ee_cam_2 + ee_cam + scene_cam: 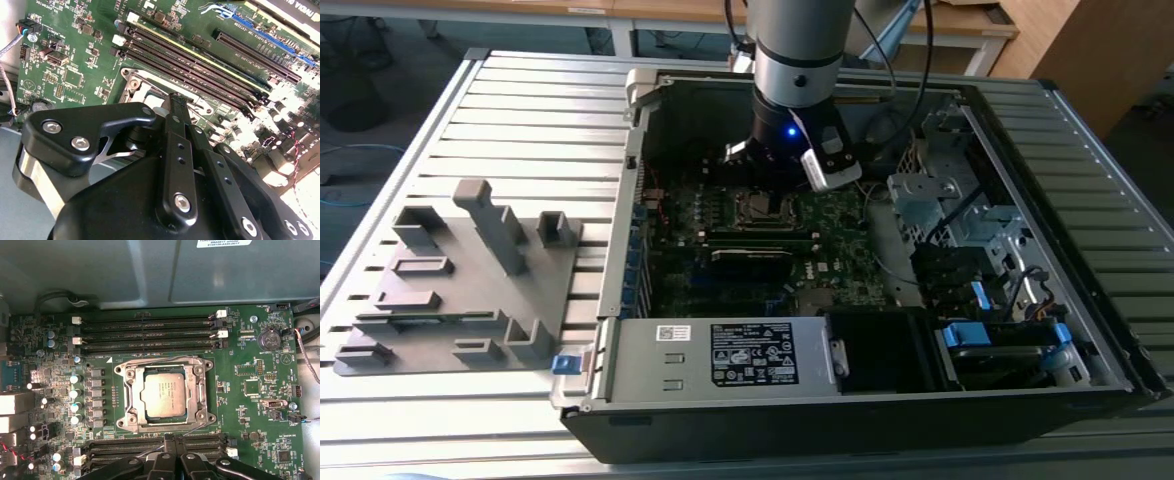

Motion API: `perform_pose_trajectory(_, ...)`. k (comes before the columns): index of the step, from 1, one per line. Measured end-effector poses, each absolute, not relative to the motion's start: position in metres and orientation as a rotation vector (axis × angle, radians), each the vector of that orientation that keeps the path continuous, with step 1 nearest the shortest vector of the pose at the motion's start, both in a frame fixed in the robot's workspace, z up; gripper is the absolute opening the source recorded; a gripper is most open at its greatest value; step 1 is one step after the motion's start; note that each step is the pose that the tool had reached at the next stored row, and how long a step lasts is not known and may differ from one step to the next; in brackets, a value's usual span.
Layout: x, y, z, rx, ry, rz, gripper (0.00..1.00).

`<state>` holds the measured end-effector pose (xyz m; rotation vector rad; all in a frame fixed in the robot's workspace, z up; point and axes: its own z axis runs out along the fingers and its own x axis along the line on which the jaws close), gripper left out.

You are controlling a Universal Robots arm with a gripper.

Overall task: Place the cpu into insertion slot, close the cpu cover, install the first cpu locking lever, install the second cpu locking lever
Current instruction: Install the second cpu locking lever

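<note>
In the first wrist view the cpu [162, 395], a square chip with a dull silver top, lies flat in the insertion slot [121, 423]. The cpu cover [132, 396], a silvery frame, lies down around it, and the chip shows through its window. Thin wire levers run along the frame's edges; I cannot tell whether they are latched. My gripper [174, 439] hovers just off one side of the socket, fingers together and nothing between them. The second wrist view shows the gripper [176, 100] over a corner of the insertion slot [136, 84]. In the exterior view the arm [794, 120] stands above the socket [765, 207].
Long black memory slots [145, 330] flank the socket on two sides. A grey-labelled power supply box [720, 355] fills the case's near side, and a drive cage [947, 200] with cables is at the exterior view's right. A grey fixture board [454, 280] lies outside the case.
</note>
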<state>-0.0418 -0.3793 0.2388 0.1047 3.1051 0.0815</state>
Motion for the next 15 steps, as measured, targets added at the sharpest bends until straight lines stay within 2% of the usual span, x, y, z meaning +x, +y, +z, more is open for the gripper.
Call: perform_pose_trajectory(15, -0.0507, -0.3792, 0.2384, 0.104, 3.101, 0.082, 0.11)
